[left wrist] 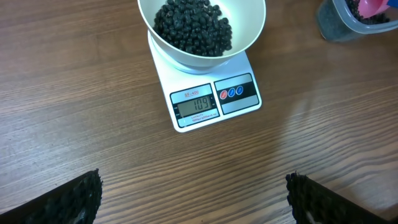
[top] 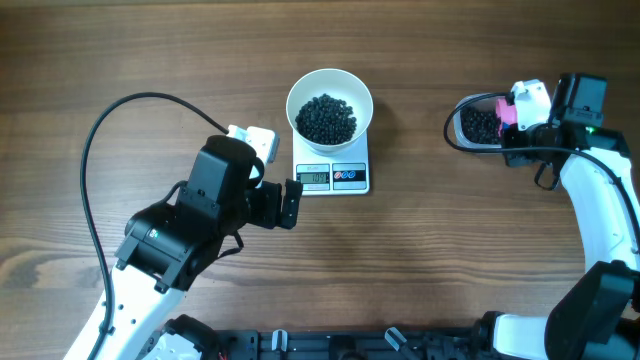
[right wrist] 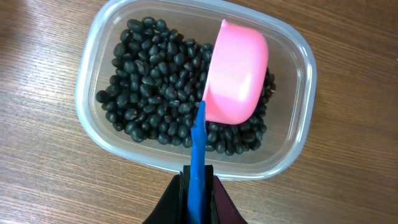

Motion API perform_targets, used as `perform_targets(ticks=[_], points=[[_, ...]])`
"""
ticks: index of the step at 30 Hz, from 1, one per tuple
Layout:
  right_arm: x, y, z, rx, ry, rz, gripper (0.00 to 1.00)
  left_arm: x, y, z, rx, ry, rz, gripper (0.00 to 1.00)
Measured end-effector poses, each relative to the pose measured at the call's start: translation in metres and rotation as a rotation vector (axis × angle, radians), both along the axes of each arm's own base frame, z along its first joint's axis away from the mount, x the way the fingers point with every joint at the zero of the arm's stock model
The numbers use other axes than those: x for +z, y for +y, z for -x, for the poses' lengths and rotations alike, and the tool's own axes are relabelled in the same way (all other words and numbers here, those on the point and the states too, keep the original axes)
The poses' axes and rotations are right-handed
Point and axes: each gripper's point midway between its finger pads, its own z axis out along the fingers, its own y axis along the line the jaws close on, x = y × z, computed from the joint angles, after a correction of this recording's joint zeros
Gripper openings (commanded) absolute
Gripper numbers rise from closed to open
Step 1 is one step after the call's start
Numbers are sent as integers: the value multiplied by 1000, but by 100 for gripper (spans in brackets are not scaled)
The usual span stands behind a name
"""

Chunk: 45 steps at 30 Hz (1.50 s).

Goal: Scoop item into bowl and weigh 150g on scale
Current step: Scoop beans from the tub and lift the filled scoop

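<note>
So, closest in, your left gripper is parked with its jaws spread wide, holding nothing. It's aimed at the scale, probably so its camera can read the display. That looks like 109, so you're short of 150. The bowl sits square on the scale with a decent heap of beans inside. Farther out, your right gripper has its jaws pinched tight on the blue handle of the scoop. The pink cup is dipped into the clear tub, ready to dig up more, I'd say.
</note>
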Motion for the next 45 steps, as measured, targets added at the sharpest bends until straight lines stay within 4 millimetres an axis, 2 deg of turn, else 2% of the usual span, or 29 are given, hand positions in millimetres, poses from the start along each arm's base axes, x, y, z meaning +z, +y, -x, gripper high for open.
perform_targets(ticks=[11, 17, 20, 29, 38, 42, 45], points=[[0, 17, 4, 156, -4, -53, 4, 0, 0, 0, 0, 0, 0, 100], [4, 10, 9, 173, -38, -167, 4, 0, 0, 0, 0, 0, 0, 100], [3, 14, 12, 190, -31, -192, 4, 0, 0, 0, 0, 0, 0, 100], [-5, 21, 16, 180, -2, -265, 4, 0, 0, 0, 0, 0, 0, 100], [3, 5, 16, 106, -48, -364, 4, 0, 0, 0, 0, 0, 0, 100], [-10, 8, 17, 99, -12, -410, 4, 0, 0, 0, 0, 0, 0, 100], [-10, 11, 17, 92, -14, -448, 4, 0, 0, 0, 0, 0, 0, 100]])
